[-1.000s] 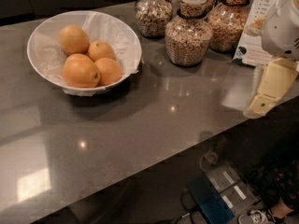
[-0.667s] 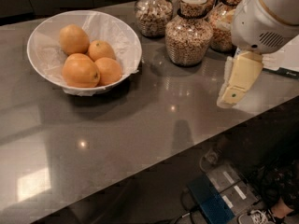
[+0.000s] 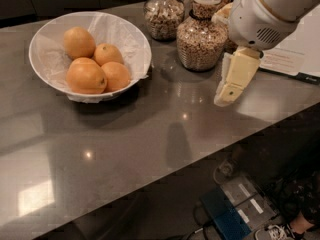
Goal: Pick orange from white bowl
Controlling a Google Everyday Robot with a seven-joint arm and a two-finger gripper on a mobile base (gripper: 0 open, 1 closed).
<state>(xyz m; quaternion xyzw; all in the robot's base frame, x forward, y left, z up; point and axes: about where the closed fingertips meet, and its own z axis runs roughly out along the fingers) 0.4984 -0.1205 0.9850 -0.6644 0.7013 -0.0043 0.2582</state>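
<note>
Camera view: bowl (image 3: pixel 39 64), 4 oranges (image 3: pixel 86 77); gripper (image 3: pixel 227 95) near jars (image 3: pixel 200 41), perhaps cereal.

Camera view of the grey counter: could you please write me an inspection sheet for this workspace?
Surface: smooth grey stone counter, glossy, no spills seen.
Job's things: wide white paper-lined bowl at far left holds four round orange-yellow oranges, all inside.
Clutter: three glass jars of cereal right of the bowl; white printed sheet at far right.
Grippers: cream gripper hangs over the counter beside the nearest jar, well apart from the bowl, nothing seen in it.
Cables: dark cables on the floor below the counter edge.
Surroundings: blue and grey box and a shoe on the floor.
</note>
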